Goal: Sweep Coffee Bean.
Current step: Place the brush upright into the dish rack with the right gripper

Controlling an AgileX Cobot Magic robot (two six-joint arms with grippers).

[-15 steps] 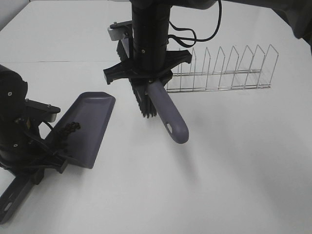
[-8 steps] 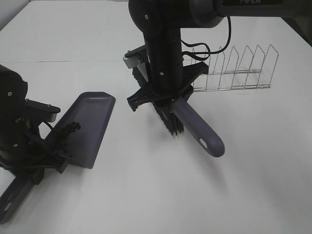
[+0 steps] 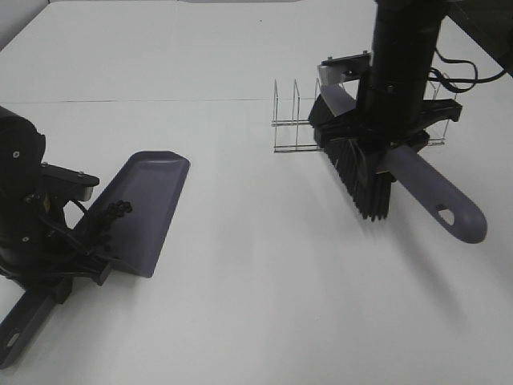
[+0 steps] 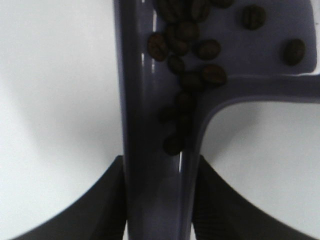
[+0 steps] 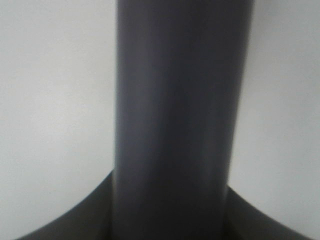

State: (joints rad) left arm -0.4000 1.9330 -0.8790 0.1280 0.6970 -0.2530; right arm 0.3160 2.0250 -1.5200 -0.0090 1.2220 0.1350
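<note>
On the left of the white table (image 3: 256, 313), my left gripper (image 3: 82, 262) is closed tight on the handle of the purple dustpan (image 3: 152, 196). My left wrist view shows this plainly: the two dark jaws press against either side of the handle (image 4: 152, 200), and my gripper (image 4: 159, 202) has no gap left around it. The pan lies tilted, with its wide lip pointing away from me toward the middle of the table. The coffee bean (image 3: 117, 211) cluster sits inside the dustpan, gathered at the rear of the pan where it narrows into the handle. Up close, the beans (image 4: 187, 55) crowd that corner and a few trail down into the groove of the handle, with a couple lying apart on the pan floor. Well apart from them, on the right side, my right gripper (image 3: 385, 143) is clamped on the grey handle of the brush (image 3: 441, 200), and its own camera sees little more than that handle (image 5: 175, 100) filling the space between my jaws (image 5: 172, 215). The black bristles (image 3: 361, 180) point downward, and I cannot tell whether their tips touch the table. Just behind the brush stands a wire rack (image 3: 290, 120), partly hidden by my right arm.
</note>
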